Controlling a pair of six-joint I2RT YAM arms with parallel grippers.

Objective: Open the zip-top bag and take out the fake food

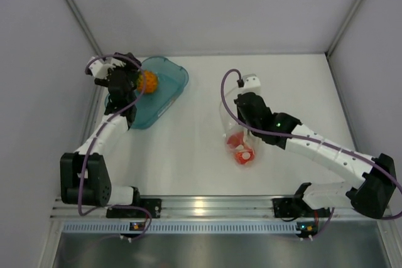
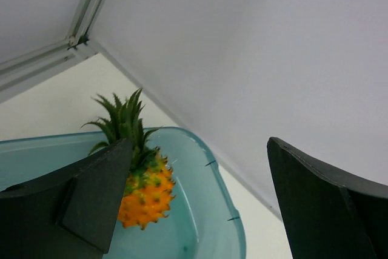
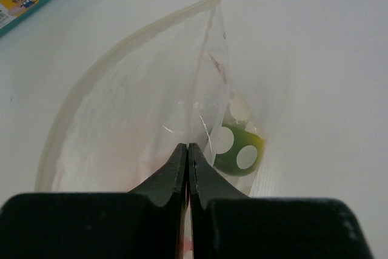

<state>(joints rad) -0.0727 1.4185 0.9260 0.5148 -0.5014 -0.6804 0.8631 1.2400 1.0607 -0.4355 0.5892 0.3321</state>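
Note:
The zip-top bag [image 1: 233, 112] is a clear pouch in mid-table, its zip-strip mouth [image 3: 109, 65] gaping open. My right gripper [image 1: 244, 127] is shut on one wall of the bag [image 3: 145, 119], jaws together [image 3: 188, 147]. Red-orange fruits [image 1: 242, 154] sit at the bag's near end; a green piece with white dots [image 3: 239, 147] shows through the plastic. The orange pineapple [image 1: 147, 81] with green leaves lies in the teal tray [image 1: 169, 86]. My left gripper [image 1: 127, 80] hovers over the tray, open and empty [image 2: 200, 144], the pineapple [image 2: 145, 195] just past its left finger [image 2: 91, 204].
The teal tray [image 2: 212, 210] sits at the far left near the back wall and the enclosure's corner post [image 1: 81, 17]. A sticker on the tray's side [image 3: 18, 1] shows in the right wrist view. White walls close in the table on three sides.

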